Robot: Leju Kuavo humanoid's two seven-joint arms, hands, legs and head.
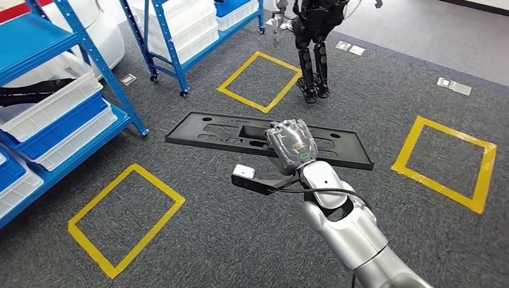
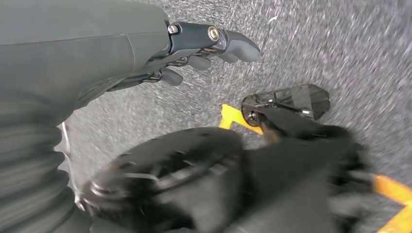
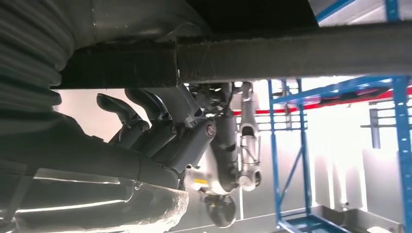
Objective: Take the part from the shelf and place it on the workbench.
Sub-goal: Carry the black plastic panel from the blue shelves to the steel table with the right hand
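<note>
The part is a long, flat black panel with several cutouts, held level above the grey carpet in the head view. My right hand grips it near its middle, with the silver arm reaching up from the lower right. In the right wrist view the part's underside runs across as a dark bar, and the hand's dark fingers curl beneath it. My left hand hangs over the carpet in the left wrist view, its fingers loosely bent and holding nothing.
Blue shelving with white and blue bins stands at the left, and a second rack stands further back. Yellow taped squares mark the floor. Another humanoid robot stands ahead.
</note>
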